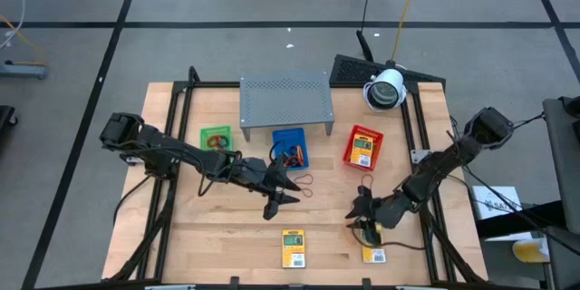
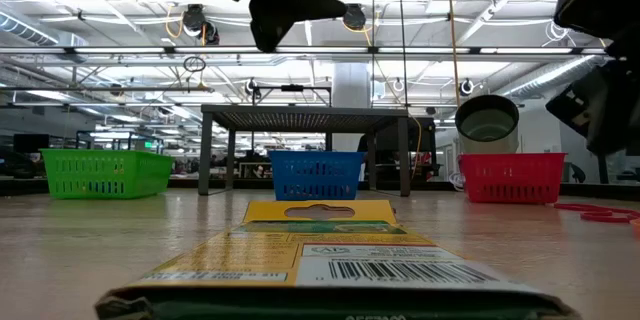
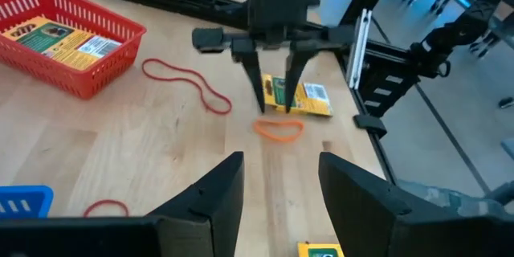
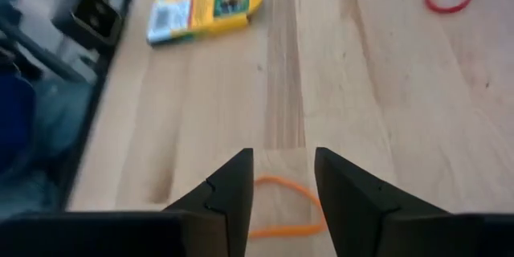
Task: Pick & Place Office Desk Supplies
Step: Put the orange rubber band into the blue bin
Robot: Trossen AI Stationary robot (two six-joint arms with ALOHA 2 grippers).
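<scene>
Right gripper [image 3: 275, 104] jaws released, straddling orange band [image 4: 281, 209] nr table's front-right corner: light, floppy, flat; pinch one strand. Left gripper [image 1: 283, 198] jaws apart, empty.

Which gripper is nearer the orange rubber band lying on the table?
Right. The right gripper is directly over the orange rubber band, fingers open astride it. The left gripper waits near the blue tray, open.
</scene>
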